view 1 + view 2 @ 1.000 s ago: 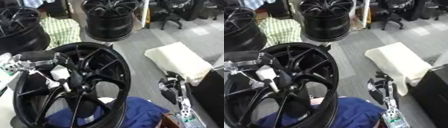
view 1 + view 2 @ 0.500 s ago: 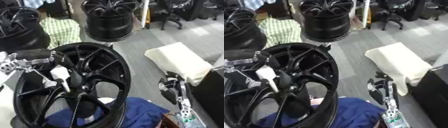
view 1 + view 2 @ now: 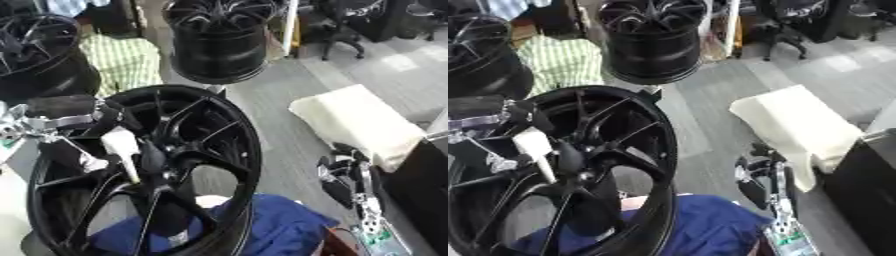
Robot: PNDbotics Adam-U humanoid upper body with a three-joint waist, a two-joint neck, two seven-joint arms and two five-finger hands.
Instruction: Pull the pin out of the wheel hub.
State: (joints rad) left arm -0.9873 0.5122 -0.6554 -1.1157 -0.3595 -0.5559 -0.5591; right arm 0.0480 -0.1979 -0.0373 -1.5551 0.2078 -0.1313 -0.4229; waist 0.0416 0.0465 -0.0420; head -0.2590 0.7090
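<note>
Against the frame one second earlier, the white pin [image 3: 120,150] sat in nearly the same place over the nearest black wheel [image 3: 210,165]; the left hand [image 3: 74,122] had shifted outward, away from the hub. Half a second earlier the arrangement was nearly the same as at present.

At the moment of record the pin stood tilted over the wheel's spokes, its wider pale end uppermost and its narrow tip pointing down toward the hub. The left hand's fingers were at the pin's upper end; whether they were closed round it could not be told.

The right hand [image 3: 754,182] hung idle at the lower right, above the grey floor [image 3: 289,115], fingers relaxed and apart, holding nothing.

Count: three black wheels, namely the near one, a second wheel [image 3: 219,42] standing behind it, and a third wheel [image 3: 39,52] at the upper left. One blue cloth [image 3: 280,227] lay under the near wheel's lower rim. One cream cushion [image 3: 359,122] lay on the floor to the right. One green checked cloth [image 3: 122,62] lay between the two far wheels.
</note>
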